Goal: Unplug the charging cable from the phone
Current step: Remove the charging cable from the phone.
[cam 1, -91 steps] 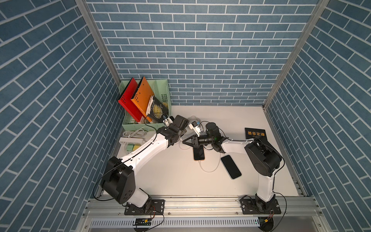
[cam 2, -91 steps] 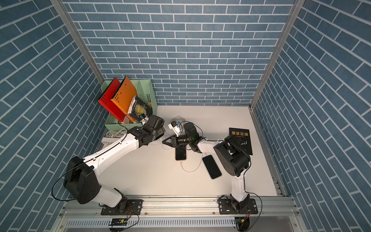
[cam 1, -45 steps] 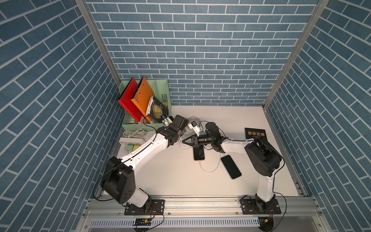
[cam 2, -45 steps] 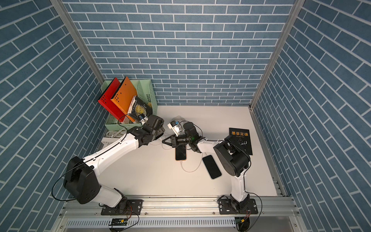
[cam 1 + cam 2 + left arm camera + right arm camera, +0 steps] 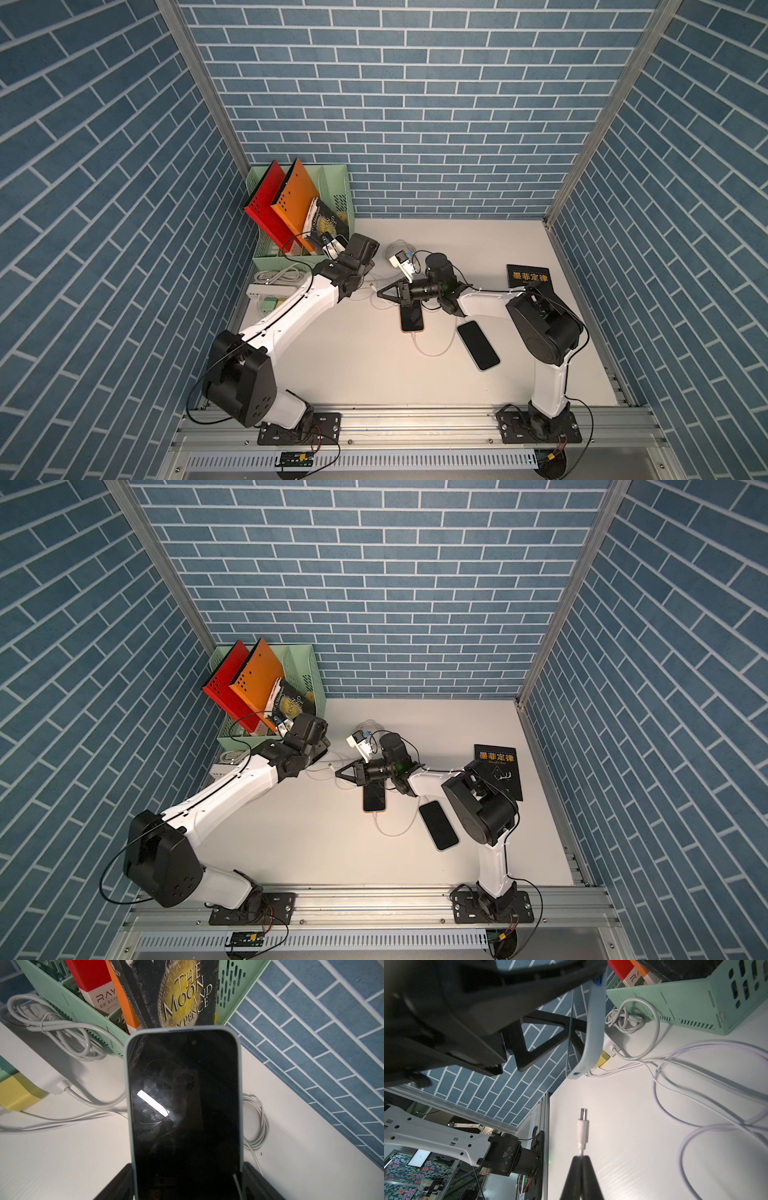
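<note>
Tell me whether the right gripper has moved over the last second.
No; the right gripper keeps its place by the orange-cased phone's far end.

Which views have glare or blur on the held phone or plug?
Left wrist: a bright light strip glares off the dark phone screen. Right wrist: charging cable plug crisp, but the left gripper body near the lens is dark and soft. Both top views: even light, soft shadows, no glare.

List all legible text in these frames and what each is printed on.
"THE MOON AND" plus "XPENCE", its start hidden behind the phone: dark book cover.
"RAY", cut off: white band on the red box; the small Chinese line beneath is unreadable.
"墨菲定律": black book lying flat; its subtitle is too small to read.
</note>
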